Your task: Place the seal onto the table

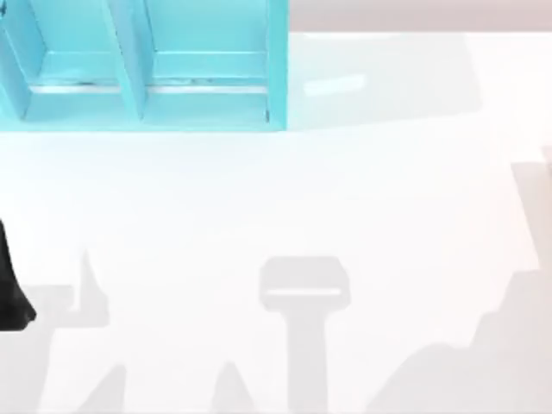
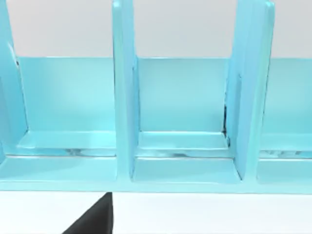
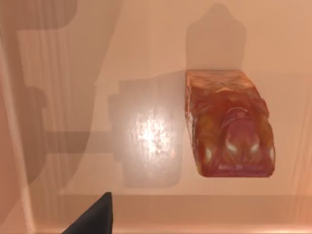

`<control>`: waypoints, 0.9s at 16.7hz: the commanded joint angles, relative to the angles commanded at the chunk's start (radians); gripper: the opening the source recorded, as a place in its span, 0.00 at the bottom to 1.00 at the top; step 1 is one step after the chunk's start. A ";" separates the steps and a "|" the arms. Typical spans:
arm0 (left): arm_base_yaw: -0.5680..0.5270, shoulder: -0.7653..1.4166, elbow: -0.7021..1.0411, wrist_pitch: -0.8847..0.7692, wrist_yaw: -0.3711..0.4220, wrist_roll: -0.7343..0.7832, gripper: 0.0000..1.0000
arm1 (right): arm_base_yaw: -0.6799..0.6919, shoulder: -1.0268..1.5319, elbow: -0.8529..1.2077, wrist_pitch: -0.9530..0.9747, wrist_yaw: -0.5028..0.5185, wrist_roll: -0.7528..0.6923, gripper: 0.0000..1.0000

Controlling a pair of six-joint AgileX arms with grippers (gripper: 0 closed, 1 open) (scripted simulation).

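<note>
Your inventory, operator:

- Seal: glossy orange-brown block lying on a flat, warm-tinted surface in your right wrist view, free of any grip.
- Bench: white, crossed by arm shadows.
- Turquoise shelf unit: far left of bench.
- Left arm: at left edge.
- Jaws, both sides: you cannot tell their opening.

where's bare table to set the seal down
The white table is bare in front of the turquoise shelf unit and across to the top view's right edge. The left arm sits at the left edge. The seal appears in the right wrist view on a plain surface.
</note>
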 joint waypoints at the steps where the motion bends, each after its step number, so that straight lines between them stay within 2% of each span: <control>1: 0.000 0.000 0.000 0.000 0.000 0.000 1.00 | 0.000 0.000 0.000 0.000 0.000 0.000 1.00; 7: 0.000 0.000 0.000 0.000 0.000 0.000 1.00 | 0.003 0.005 -0.050 0.053 0.000 0.002 1.00; 15: 0.000 0.000 0.000 0.000 0.000 0.000 1.00 | 0.002 0.100 -0.245 0.345 0.000 0.003 1.00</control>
